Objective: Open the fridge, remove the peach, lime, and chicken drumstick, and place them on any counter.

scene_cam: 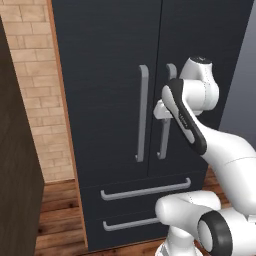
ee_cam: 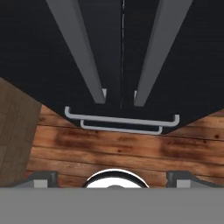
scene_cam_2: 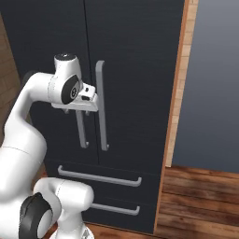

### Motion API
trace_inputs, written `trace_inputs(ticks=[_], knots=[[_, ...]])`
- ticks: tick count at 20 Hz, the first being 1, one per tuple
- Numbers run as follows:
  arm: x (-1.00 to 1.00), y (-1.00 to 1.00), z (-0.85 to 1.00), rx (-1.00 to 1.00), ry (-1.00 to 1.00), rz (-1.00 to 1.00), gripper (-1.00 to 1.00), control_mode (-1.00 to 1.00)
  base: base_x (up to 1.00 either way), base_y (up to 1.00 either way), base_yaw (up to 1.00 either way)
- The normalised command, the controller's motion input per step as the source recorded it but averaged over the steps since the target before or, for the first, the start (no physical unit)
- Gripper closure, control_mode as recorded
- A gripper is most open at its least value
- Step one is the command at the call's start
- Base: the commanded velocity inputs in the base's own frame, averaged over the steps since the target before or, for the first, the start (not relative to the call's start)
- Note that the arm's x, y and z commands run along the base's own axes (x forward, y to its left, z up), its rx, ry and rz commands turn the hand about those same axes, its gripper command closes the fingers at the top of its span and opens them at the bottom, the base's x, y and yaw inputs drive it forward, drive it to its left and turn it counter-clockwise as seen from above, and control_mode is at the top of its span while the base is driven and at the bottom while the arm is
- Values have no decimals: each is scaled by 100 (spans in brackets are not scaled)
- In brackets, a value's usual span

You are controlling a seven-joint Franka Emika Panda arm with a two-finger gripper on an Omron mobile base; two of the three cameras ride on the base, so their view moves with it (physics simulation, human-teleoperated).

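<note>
Left base view — tall dark navy-black double-door fridge (scene_cam: 110, 75) fills the centre and upper frame, both doors closed, with two long grey vertical bar handles (scene_cam: 143, 112) near the middle and two drawers with horizontal grey handles (scene_cam: 146, 190) below. White arm rises from the lower right; its two-finger gripper (scene_cam: 161, 111) sits at the right-hand bar handle, right of centre. Dark brown wooden cabinet (scene_cam: 17, 165) occupies the left edge, a pale brick wall (scene_cam: 35, 70) beside it, a wooden plank floor (scene_cam: 57, 210) at lower left.

Right base view — fridge (scene_cam_2: 135, 56) spans the upper centre; gripper (scene_cam_2: 86, 105) lies left of centre, against the left of the two bar handles. Blue-grey wall (scene_cam_2: 210, 84) stands at the right.

Hand view — bar handles (ee_cam: 78, 48) run down from the top edge; the fingertips (ee_cam: 41, 178) stand wide apart at the lower corners, released and holding nothing.
</note>
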Motion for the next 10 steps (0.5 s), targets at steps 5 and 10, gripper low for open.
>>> trace_inputs(ticks=[5,10], knots=[[0,0,0,0,0,0,-100,100,0,0,0],[0,0,0,0,0,0,-100,100,-3,0,0]])
